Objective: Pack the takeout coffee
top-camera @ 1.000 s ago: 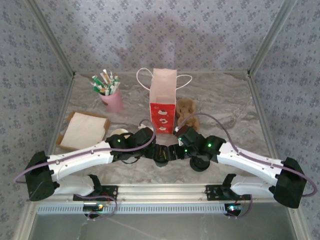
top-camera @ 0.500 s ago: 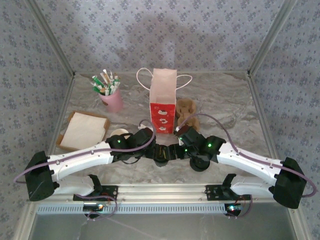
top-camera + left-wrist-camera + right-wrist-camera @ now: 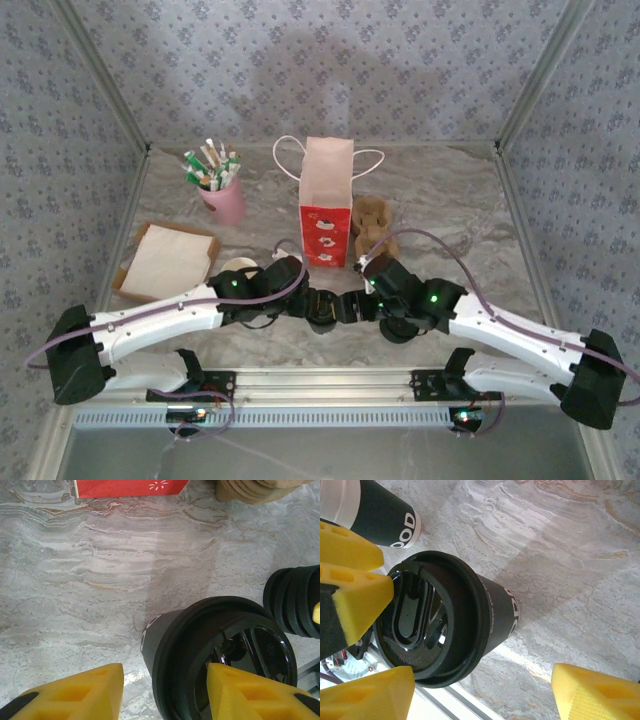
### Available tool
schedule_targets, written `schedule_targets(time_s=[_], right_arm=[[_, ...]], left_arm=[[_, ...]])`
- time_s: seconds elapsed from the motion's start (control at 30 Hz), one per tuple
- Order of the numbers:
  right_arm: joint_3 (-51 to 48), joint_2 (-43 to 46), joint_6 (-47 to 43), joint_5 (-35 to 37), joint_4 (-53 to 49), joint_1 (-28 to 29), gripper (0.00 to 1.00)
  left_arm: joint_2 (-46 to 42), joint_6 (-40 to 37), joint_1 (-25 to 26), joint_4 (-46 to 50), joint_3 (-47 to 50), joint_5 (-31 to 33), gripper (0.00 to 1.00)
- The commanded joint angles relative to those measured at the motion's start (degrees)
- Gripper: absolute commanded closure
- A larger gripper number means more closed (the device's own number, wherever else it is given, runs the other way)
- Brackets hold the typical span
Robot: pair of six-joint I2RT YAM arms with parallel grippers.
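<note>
Cup (image 3: 322, 310): stands upright close to the near edge of the table (image 3: 460, 200), about midway along it, lid (image 3: 420, 625) seated. Sits well short of the bag (image 3: 326, 200); not yet packed.

Left gripper (image 3: 165, 680): half spread, clamped on nothing. Hangs with one finger (image 3: 250, 695) over the lid's rim and the other off to the side, clear of the wall. Contact between finger and lid: cannot tell.

Right gripper (image 3: 484, 680): spread wide, straddling the cup from the opposite side, touching nothing visible.

Hazards, as judged:

1. Tipping or skidding toward the near edge. Cause: closing the left gripper as placed, with pressure landing on one side of the lid only.
2. Lid popped loose, then a spill. Cause: gripping at the rim instead of lower on the wall.
3. Clash of fingers. Cause: both grippers crowded about one small cup. Calls for withdrawal of one before closure of the other.
4. Knocking the second cup (image 3: 375, 515), near on the left. Cause: a wide swing on the lift.
5. Bag pushed over, or shoved into the cardboard cup carriers just beside it. Cause: tall, light, unsupported, with a narrow-looking mouth. Needs steadying during the drop.
</note>
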State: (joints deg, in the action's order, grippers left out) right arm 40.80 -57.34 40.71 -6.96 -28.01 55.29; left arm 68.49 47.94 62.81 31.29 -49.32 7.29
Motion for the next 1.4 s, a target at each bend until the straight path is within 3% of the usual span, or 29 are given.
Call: schedule_targets(time_s=[0.0, 0.7, 1.37], right_arm=[[-1.9, 0.9, -0.9, 1.2, 0.9, 1.0, 0.24], [-9.0, 2.5, 4.0, 4.2, 12.4, 2.4, 0.33], [-11.9, 3.1, 5.8, 0.0, 17.9, -0.1, 0.33]], left_arm=[[-0.7, 0.4, -0.2, 1.2, -0.4, 1.1, 0.52], [-0.6, 0.7, -0.2, 1.6, -0.7, 0.7, 0.52], [0.0, 0.9, -0.2, 0.4, -0.3, -0.6, 0.55]])
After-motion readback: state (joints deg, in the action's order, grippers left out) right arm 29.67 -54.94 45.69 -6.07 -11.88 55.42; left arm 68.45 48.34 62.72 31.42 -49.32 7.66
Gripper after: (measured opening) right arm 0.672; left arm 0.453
